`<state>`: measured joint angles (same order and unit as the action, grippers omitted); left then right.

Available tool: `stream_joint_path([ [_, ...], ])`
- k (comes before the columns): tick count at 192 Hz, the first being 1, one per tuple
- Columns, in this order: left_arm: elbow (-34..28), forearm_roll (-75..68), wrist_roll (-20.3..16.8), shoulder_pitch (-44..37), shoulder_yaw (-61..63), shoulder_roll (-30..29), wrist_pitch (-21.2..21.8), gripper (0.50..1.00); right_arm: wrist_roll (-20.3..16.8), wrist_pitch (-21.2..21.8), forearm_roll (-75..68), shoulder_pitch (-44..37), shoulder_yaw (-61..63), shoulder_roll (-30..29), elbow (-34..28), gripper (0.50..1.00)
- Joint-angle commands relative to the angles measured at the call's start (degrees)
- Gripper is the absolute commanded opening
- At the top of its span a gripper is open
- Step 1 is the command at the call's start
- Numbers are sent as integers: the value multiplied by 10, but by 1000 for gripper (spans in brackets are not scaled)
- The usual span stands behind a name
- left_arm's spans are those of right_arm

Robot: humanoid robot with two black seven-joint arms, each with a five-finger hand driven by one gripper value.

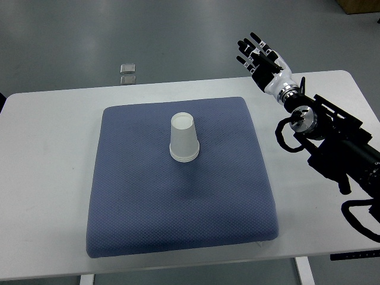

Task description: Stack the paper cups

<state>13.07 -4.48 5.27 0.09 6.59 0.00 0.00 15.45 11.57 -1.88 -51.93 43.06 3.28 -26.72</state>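
A stack of white paper cups (184, 139) stands upside down near the middle of the blue cushion mat (178, 214). Several rims show at its base. My right hand (259, 54) is raised beyond the table's far right edge, well away from the cups. Its fingers are spread and it holds nothing. The left arm is out of view.
The mat lies on a white table (41, 178). My right arm (332, 139), black with cables, reaches over the table's right side. Two small clear objects (127, 72) lie on the grey floor beyond the far edge.
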Motion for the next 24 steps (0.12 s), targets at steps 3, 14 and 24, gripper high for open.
stream_joint_path([
  [3,1,0,0,0,0,0,0,1000,1,-1,-1,9,2,-1,0,917],
  [14,2,0,0,0,1,0,0,1000,0,-1,0,11,2,-1,1,917],
  [24,2,0,0,0,0,0,0,1000,1,0,-1,12,2,-2,0,917],
])
